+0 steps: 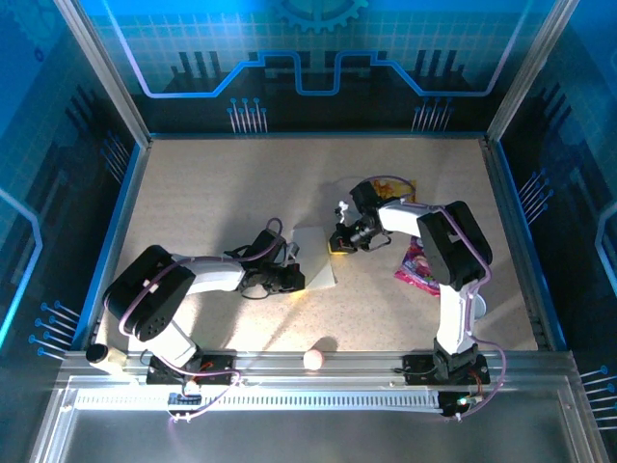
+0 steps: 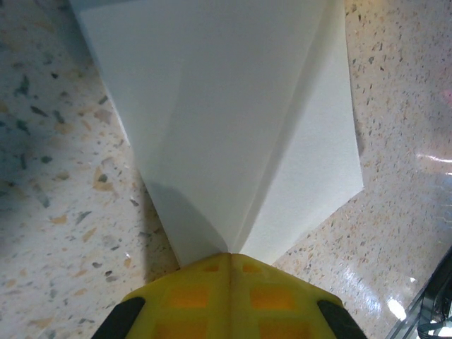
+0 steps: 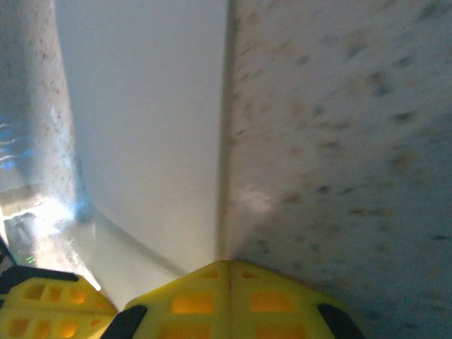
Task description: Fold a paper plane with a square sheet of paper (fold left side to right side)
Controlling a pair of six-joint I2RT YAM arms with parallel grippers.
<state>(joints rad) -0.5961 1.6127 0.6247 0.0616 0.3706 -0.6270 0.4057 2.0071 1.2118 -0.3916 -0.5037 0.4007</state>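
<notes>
Surface: a speckled beige tabletop lay inside blue-lit walls.
Left tool: the left gripper had its yellow fingers closed on the paper's narrow point.
Paper: the thin white creased sheet of paper lay flat just ahead of that gripper, between both tools, with layered diagonal flaps.
Right tool: the right gripper was likewise closed, tips at the sheet's straight edge.
Progress: the nose folds looked made. Judged partway, with the wing folds left to do.
</notes>
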